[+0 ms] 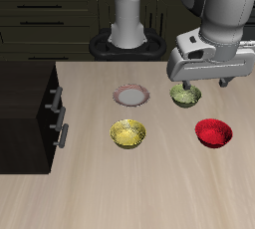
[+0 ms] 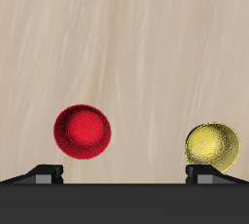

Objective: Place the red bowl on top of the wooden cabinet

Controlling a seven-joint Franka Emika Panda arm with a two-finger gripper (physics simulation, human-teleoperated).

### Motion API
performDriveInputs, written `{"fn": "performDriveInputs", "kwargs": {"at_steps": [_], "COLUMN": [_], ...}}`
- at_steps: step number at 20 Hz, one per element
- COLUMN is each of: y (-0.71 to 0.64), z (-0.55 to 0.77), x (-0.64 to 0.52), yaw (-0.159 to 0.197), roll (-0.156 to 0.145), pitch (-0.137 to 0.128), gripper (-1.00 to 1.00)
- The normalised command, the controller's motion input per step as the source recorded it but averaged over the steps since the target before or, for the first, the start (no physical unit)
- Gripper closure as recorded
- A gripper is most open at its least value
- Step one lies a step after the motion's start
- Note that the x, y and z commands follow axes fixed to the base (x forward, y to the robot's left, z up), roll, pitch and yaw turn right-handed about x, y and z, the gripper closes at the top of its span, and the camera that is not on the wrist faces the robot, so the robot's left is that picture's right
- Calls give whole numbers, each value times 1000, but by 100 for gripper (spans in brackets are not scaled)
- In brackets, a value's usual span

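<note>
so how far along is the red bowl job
Nothing looks done yet: the red bowl sits on the table, apart from the wooden cabinet. In hand: the end effector hangs above the bowls, holding nothing, fingers apart. Left: descend, grasp the bowl, carry it across and set it on the cabinet's flat top.

bare tabletop (image 2: 136,43) open below the claw (image 1: 202,82), red bowl (image 2: 82,132) and yellow bowl (image 2: 213,145) well apart beneath it, olive-green bowl (image 1: 185,96) just behind the fingers, wooden cabinet (image 1: 25,104) top clear, far across
</note>
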Motion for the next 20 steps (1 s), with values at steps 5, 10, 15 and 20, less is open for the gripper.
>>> {"fn": "performDriveInputs", "kwargs": {"at_steps": [5, 10, 15, 20], "y": [292, 187, 109, 37], "z": [-72, -80, 25, 29], "x": [49, 4, -26, -24], "yaw": [-11, -11, 0, 24], "roll": [-2, -30, 21, -7], "pitch": [18, 6, 3, -18], "gripper": [-100, -100, -100, -100]}}
